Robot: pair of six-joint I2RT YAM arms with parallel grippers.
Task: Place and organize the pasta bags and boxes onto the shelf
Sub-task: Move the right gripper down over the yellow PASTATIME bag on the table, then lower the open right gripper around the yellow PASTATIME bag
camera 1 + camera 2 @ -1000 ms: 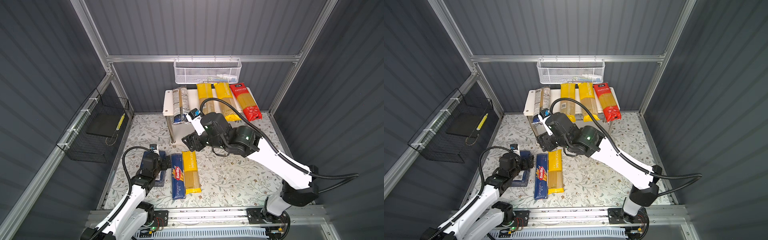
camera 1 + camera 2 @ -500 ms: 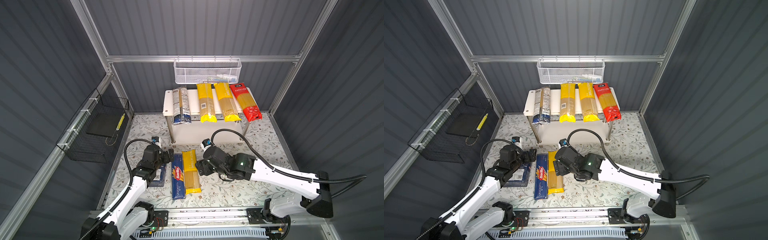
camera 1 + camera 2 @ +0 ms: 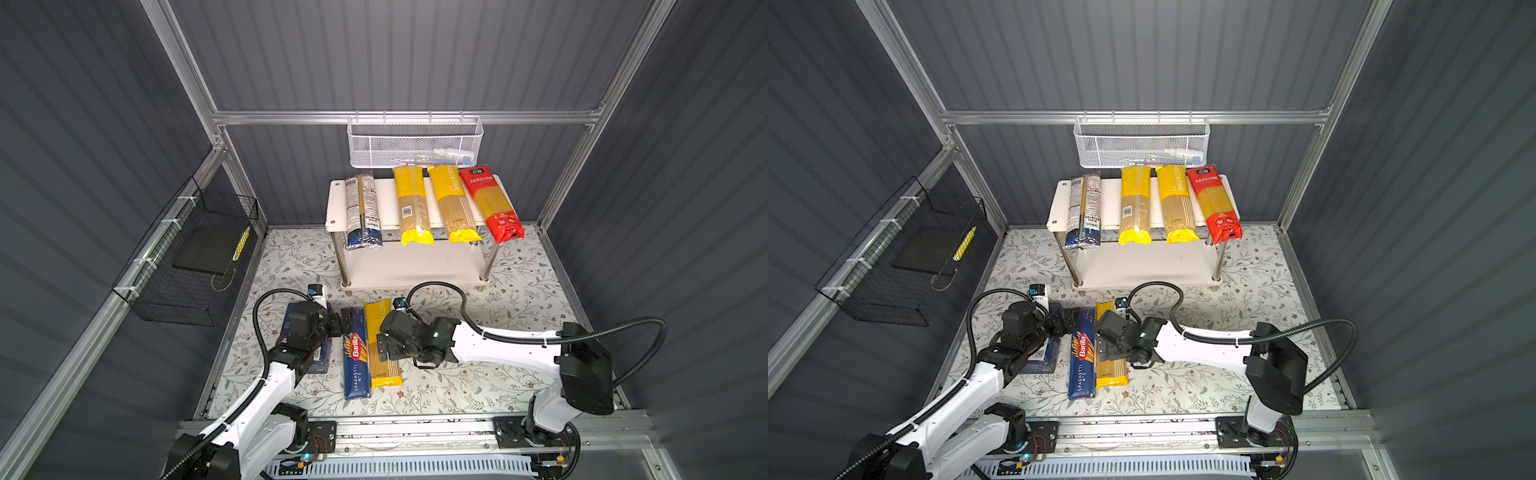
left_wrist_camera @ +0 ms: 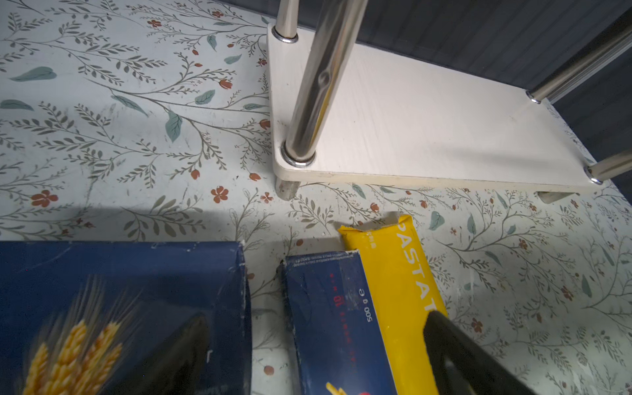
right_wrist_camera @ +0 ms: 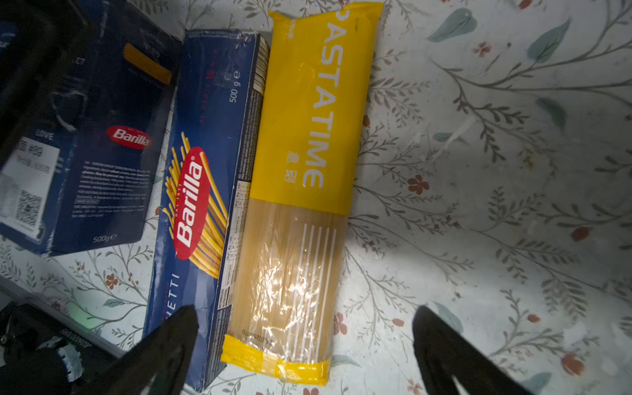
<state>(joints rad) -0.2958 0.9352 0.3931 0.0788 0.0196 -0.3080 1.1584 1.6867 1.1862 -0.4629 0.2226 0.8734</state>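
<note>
As the right gripper (image 5: 306,313), down from the white two-tier shelf (image 3: 411,266), spreads its jaws over the yellow plastic spaghetti bag (image 5: 301,136) on the mat (image 3: 519,374), a pick looks next; left gripper (image 4: 316,316) jaws apart too

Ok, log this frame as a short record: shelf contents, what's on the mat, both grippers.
top tier: clear bag, two yellow bags, red bag, side by side
lower tier: nothing on it in view
mat: wide Barilla box, narrow spaghetti box, third yellow bag, side by side
left gripper: open, at the narrow spaghetti box's end nearest the shelf
right gripper: open, over the third yellow bag, holding nothing
not yet shelved: three items
</note>
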